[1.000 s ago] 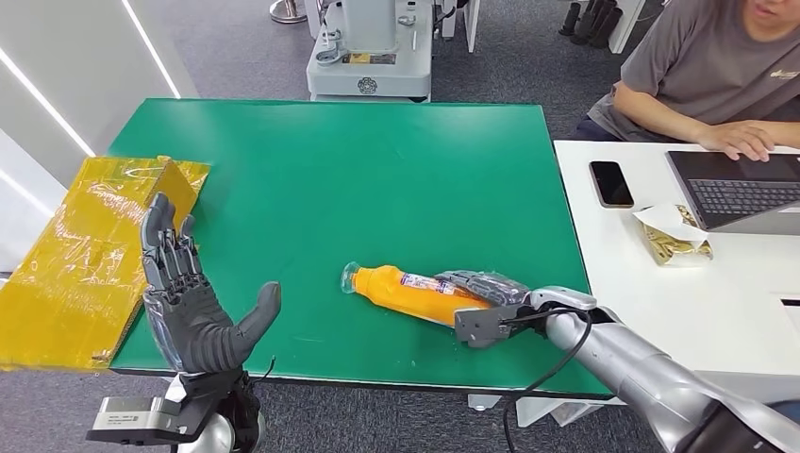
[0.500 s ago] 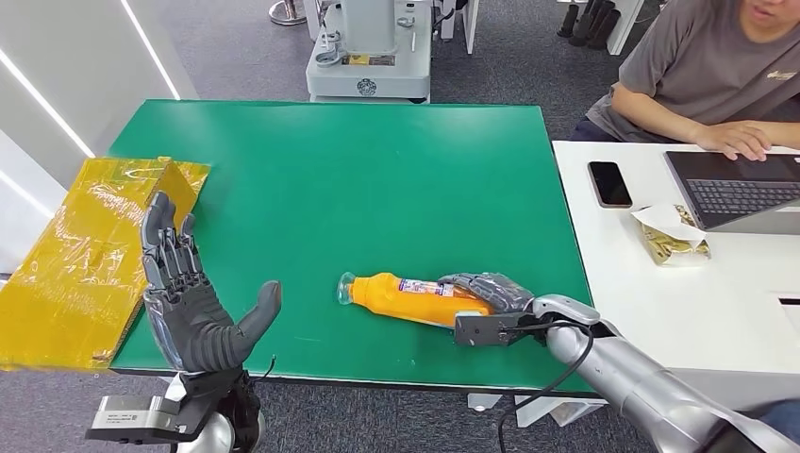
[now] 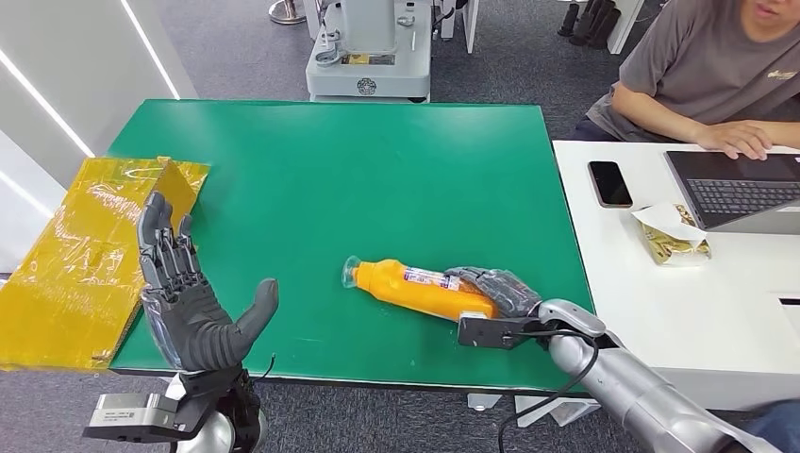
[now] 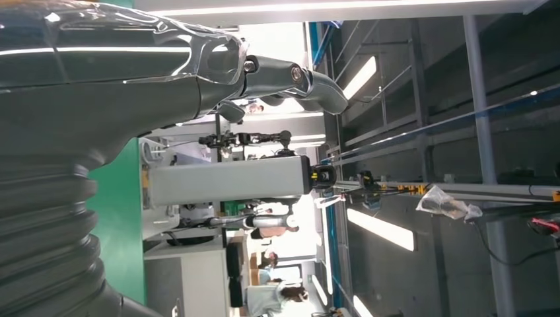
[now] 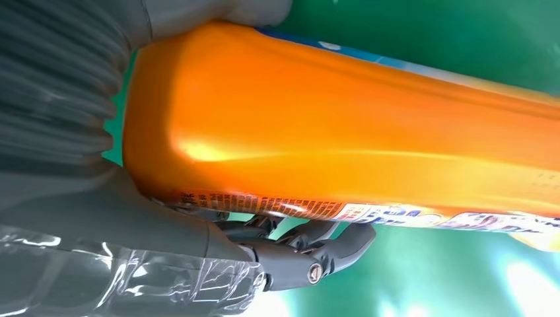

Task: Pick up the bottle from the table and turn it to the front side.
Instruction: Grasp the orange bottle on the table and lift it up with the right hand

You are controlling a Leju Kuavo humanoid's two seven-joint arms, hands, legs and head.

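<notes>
An orange bottle point(image 3: 415, 289) with a clear cap and a printed label lies on its side near the front edge of the green table point(image 3: 377, 179), cap end pointing left. My right hand point(image 3: 498, 291) grips the bottle's base end, fingers wrapped over its far side. In the right wrist view the orange bottle point(image 5: 343, 125) sits against the palm, with dark fingers point(image 5: 317, 254) curled around its labelled side. My left hand point(image 3: 193, 293) is raised at the table's front left corner, upright, fingers spread, holding nothing.
A yellow wrapped box point(image 3: 85, 250) lies at the table's left edge beside my left hand. A white desk point(image 3: 679, 293) adjoins on the right with a phone point(image 3: 611, 183), a laptop point(image 3: 736, 189) and a snack bag point(image 3: 672, 234). A person point(image 3: 708, 75) sits there.
The bottle's cap end has swung slightly in my right hand's grip, dipping nearer and then back away. My left hand has barely moved.
</notes>
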